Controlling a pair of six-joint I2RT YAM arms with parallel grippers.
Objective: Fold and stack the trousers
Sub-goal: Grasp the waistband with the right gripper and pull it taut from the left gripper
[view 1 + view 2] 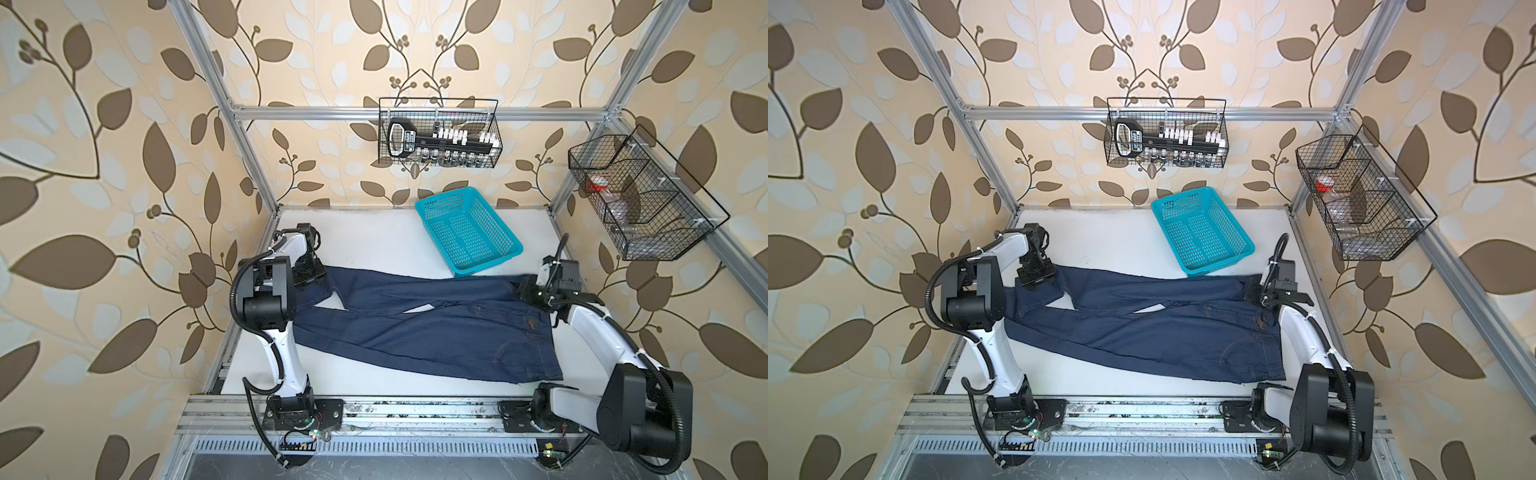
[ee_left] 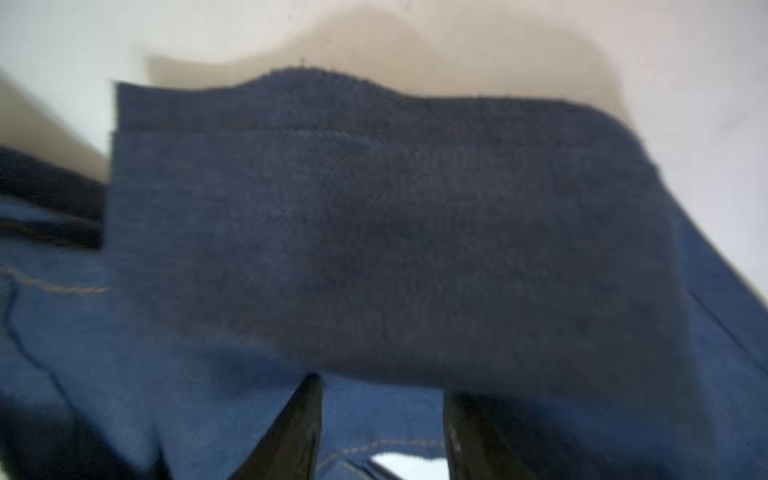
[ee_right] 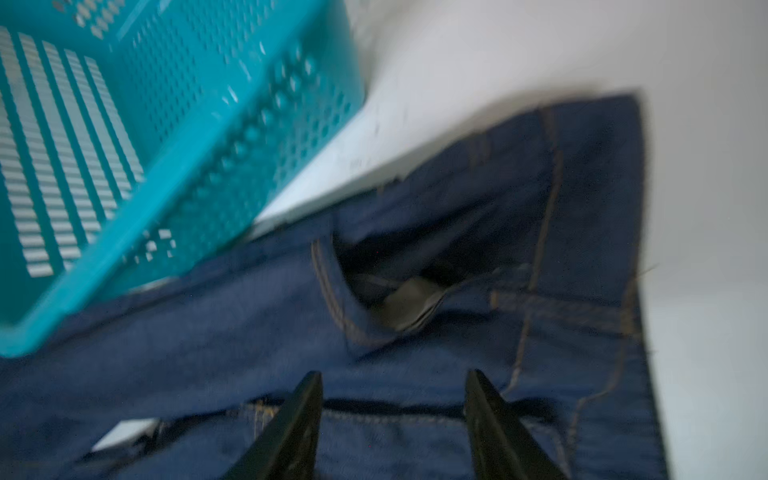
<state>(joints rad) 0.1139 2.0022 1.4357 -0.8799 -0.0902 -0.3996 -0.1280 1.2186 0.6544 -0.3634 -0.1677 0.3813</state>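
The left gripper (image 2: 380, 386) stands with its two black fingers parted and nothing between them; only denim lies beneath, with a leg hem just ahead. The right gripper (image 3: 395, 374) is likewise spread apart and holds nothing, poised over the waistband end beside a front pocket. The pair of dark navy-blue denim jeans with orange-tan stitching (image 1: 415, 328) lies lengthwise across the white tabletop (image 1: 365, 232) — waist toward the right arm, hems toward the left, one leg laid loosely beside the other with slivers of table showing between. The turquoise perforated plastic basket (image 1: 469, 232) sits behind — its near corner meets the denim's far edge.
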